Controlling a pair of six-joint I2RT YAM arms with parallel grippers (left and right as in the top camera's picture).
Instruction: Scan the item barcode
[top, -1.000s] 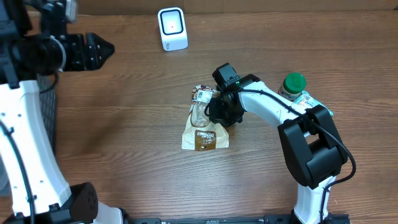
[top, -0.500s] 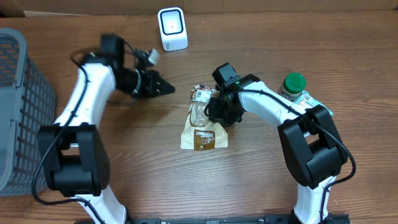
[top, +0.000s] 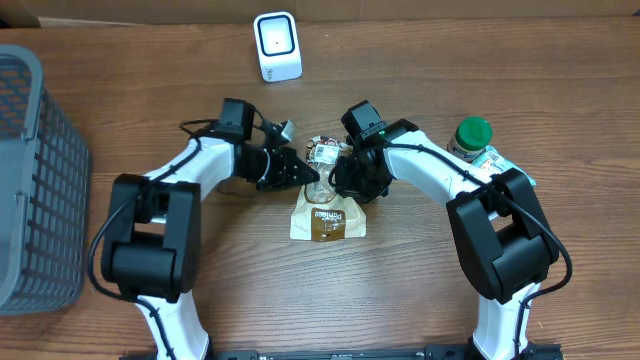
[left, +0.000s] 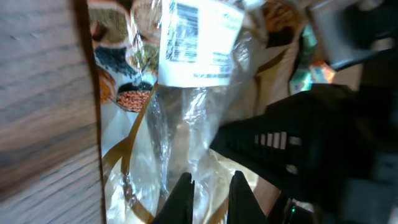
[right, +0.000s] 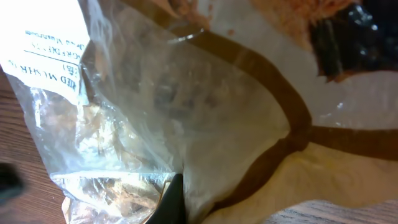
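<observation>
**Both grippers on the bag, mid-table**

- Bag (top: 328, 205) sits in the centre of the overhead frame on the wooden table (top: 200, 290). It's a clear pouch with brown and cream print. The bottom end lies flat and the top end is bunched up between the two grippers.
- Right gripper (top: 345, 180) is clamped on the bag's upper right side. In the right wrist view the film (right: 186, 93) fills the frame, with one dark fingertip (right: 173, 200) poking in at the bottom edge.
- Left gripper (top: 303, 172) is closed, tips right at the bag's upper left edge. In the left wrist view the fingers (left: 184, 196) are nearly together against the clear film (left: 186, 124). I can't tell if any film is pinched between them.
- White barcode label (left: 196, 37) is at the top of the left wrist view, on the crumpled film.
- Scanner (top: 277, 45) is at upper centre of the overhead frame, well apart from the bag.
- Grey basket (top: 35, 170) is on the left edge.
- Green-capped bottle (top: 472, 133) is at right, near the right arm.
</observation>
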